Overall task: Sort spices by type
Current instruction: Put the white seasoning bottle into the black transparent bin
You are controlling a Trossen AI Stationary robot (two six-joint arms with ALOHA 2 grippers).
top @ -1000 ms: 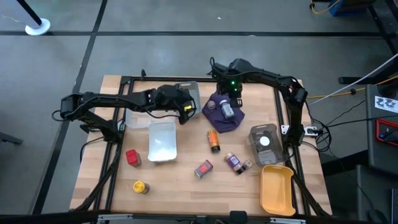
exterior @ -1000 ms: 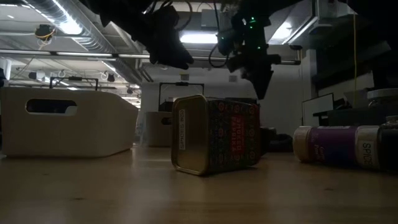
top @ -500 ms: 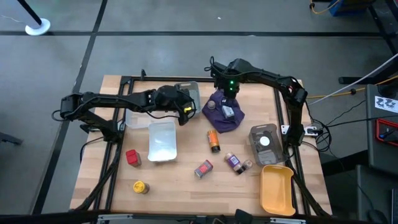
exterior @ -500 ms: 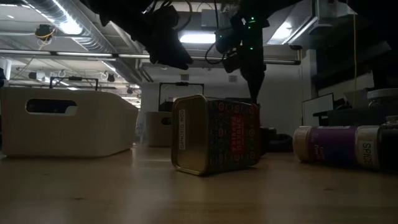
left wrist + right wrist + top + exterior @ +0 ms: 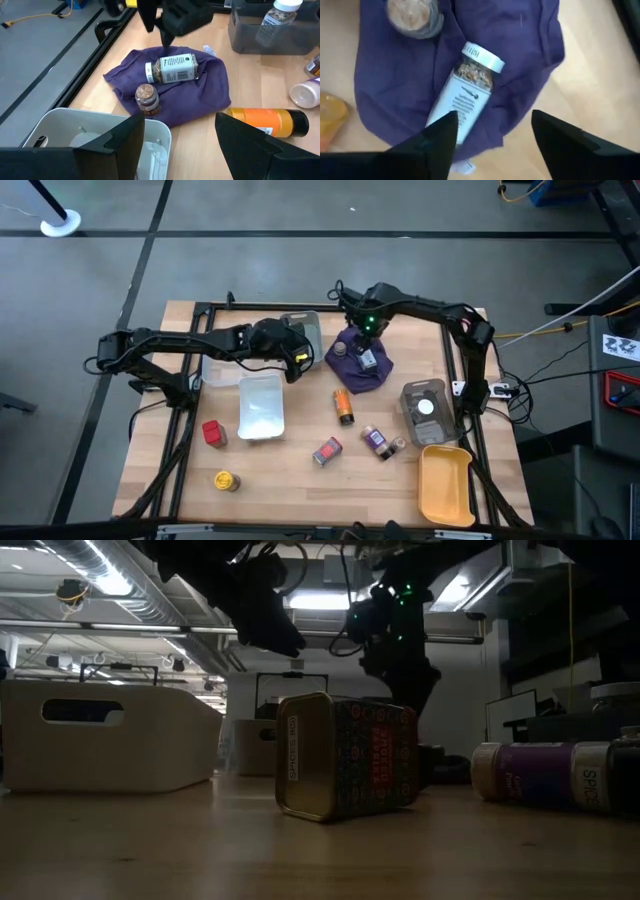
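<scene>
A white-capped spice jar [image 5: 467, 92] lies on its side on the purple cloth [image 5: 362, 372], with a small brown jar [image 5: 146, 96] upright beside it. My right gripper [image 5: 495, 117] hovers open just above the lying jar [image 5: 368, 360], fingers pointing down and touching nothing. My left gripper [image 5: 180, 120] waits open and empty over the table [image 5: 300, 430], between the far grey tray [image 5: 302, 330] and the white tray [image 5: 260, 405]. Other spices lie on the wood: red tin [image 5: 213, 432], yellow jar [image 5: 226, 480], orange bottle [image 5: 344, 405], patterned tin [image 5: 345, 770], purple-labelled jar [image 5: 545, 775].
A grey tray [image 5: 408, 412] at the right holds a white-capped jar [image 5: 427, 407]. A yellow tray [image 5: 445, 480] stands at the near right corner. A small jar [image 5: 398, 445] lies next to the purple-labelled one. Black frame rails run along the table's left and right sides.
My right gripper has turned about its wrist above the purple cloth and shifted a little toward the table's left. In the low view its tip has gone from a thin point to a wider fork: it has opened. The jars on the cloth have stayed put.
</scene>
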